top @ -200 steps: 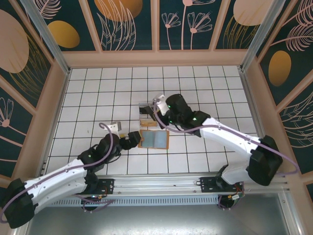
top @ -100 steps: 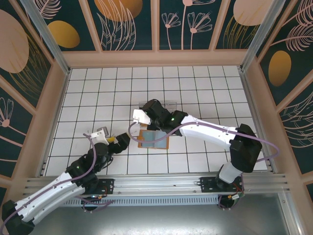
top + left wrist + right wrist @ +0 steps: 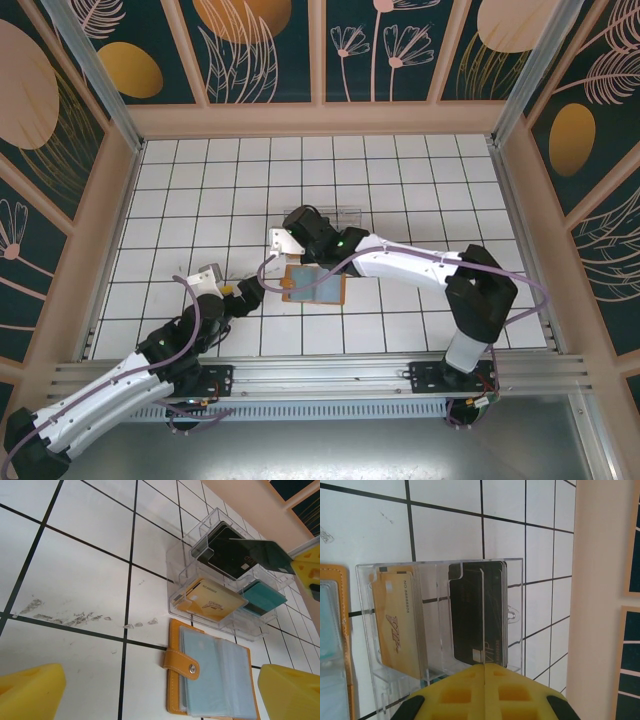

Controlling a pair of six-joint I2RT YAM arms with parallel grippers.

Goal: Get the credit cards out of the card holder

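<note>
While the tiled worktop (image 3: 200,200) is carrying the clear tray (image 3: 180,597), the card holder (image 3: 212,680) is lying open at its centre, at the tray's 6 o'clock. The right claw (image 3: 484,672) is clenching a dark card (image 3: 260,555) above the tray. So thin a grip could be letting it slip or miss its slot. The left claw (image 3: 250,293), fully released, is sitting farther from the holder's 9 o'clock edge than a second ago.
</note>
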